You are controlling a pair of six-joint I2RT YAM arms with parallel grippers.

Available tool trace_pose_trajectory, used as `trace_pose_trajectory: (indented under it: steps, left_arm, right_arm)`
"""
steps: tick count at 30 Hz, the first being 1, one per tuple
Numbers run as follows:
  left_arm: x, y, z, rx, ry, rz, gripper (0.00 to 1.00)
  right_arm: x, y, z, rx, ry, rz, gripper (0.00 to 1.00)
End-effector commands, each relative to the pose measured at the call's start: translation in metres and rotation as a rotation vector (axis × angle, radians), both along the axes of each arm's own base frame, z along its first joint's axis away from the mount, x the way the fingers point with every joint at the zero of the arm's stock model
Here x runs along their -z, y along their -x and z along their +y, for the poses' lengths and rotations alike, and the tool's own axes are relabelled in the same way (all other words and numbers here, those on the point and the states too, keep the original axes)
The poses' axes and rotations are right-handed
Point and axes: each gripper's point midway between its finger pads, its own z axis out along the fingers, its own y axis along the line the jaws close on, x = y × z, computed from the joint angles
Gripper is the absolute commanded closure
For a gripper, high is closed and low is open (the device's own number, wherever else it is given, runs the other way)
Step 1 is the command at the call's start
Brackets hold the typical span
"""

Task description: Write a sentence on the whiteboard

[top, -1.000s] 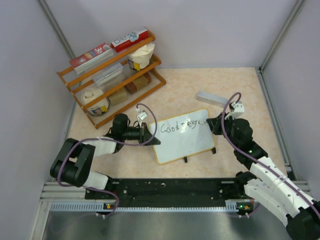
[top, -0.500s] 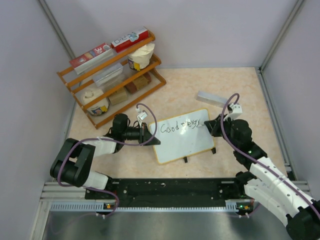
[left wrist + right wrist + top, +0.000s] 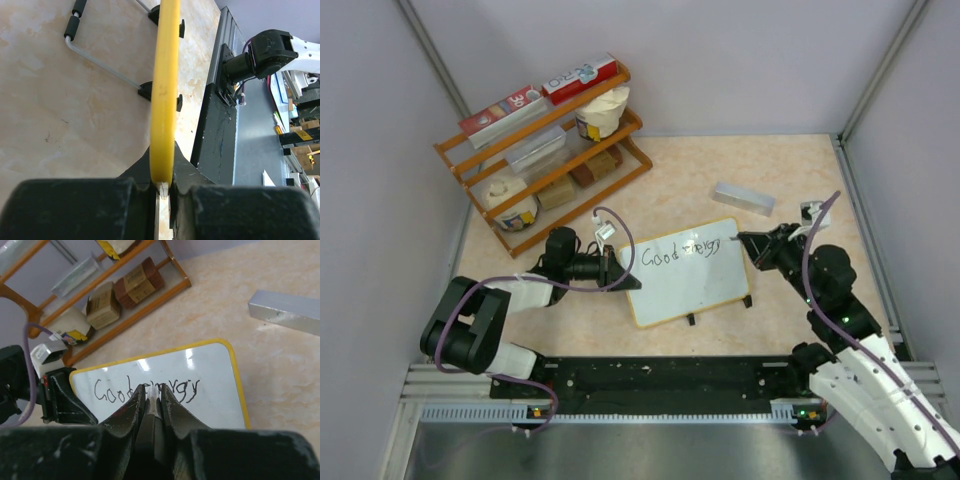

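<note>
Right jaws pinch marker (image 3: 151,399) at whiteboard (image 3: 685,290) right edge, sentence (image 3: 688,252) lying leftward; left jaws clamp its left edge.

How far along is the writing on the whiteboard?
Done: one line starting "Good" tops the whiteboard. In hand: the left pincer clamps the board's left edge; the right pincer holds a marker by the upper right corner. Left: probably more text; the lower board is blank.
</note>
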Motion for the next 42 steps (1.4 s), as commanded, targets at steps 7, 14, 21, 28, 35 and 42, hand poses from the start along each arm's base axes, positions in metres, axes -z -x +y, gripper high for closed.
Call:
trace_pose_trajectory:
  steps: [7,14,21,28,35,42]
  left_arm:
    - [0.002,-0.009,0.0,-0.026,-0.033,-0.07,1.0]
    - [0.002,-0.009,0.0,-0.026,-0.034,-0.069,1.0]
    - [0.002,-0.009,0.0,-0.025,-0.033,-0.07,1.0]
    - [0.003,-0.009,0.0,-0.025,-0.034,-0.067,1.0]
    - [0.002,-0.009,0.0,-0.026,-0.034,-0.071,1.0]
    - [0.003,-0.009,0.0,-0.028,-0.035,-0.069,1.0]
  right_arm:
    - [-0.035,0.006,0.0,-0.024,-0.019,-0.058,1.0]
    - [-0.018,0.004,0.01,-0.086,0.023,-0.028,1.0]
    - [0.007,-0.001,0.023,-0.126,0.018,0.03,1.0]
    - [0.015,0.007,0.056,-0.192,0.045,0.031,1.0]
    - [0.02,0.015,0.089,-0.267,0.081,0.016,1.0]
    - [0.015,0.026,0.113,-0.292,0.146,-0.04,1.0]
